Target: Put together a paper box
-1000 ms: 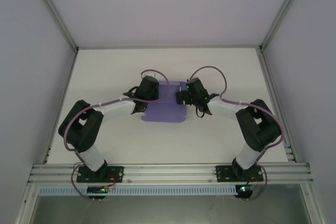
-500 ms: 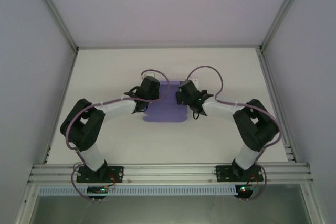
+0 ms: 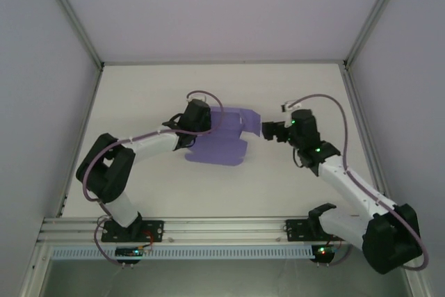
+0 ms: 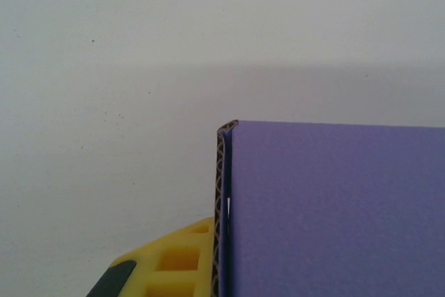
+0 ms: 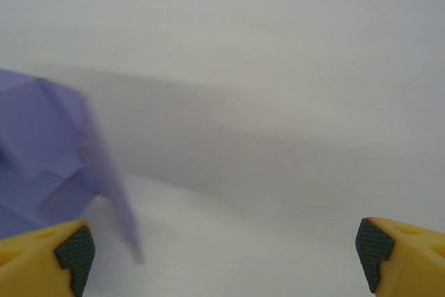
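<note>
One lavender paper box (image 3: 222, 145), partly folded; my left gripper (image 3: 208, 126) pinches its edge, my right gripper (image 3: 266, 130) gapes wide, empty.

The left arm (image 3: 149, 142) and right arm (image 3: 348, 182) are white tubular links between black joint housings, each trailed by a looping purple cable (image 3: 201, 93). Just below their black bases (image 3: 128, 231) on the aluminium rail (image 3: 222, 226) glow green and red lights (image 3: 132, 250). The right claw (image 5: 222, 245) has yellow fingers (image 5: 35, 255) with black textured pads (image 5: 75, 250).

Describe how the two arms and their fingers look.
Left arm and right arm: white links, black joints. A thin purple cable loops at each wrist. Fingers are yellow with dark textured pads.
</note>
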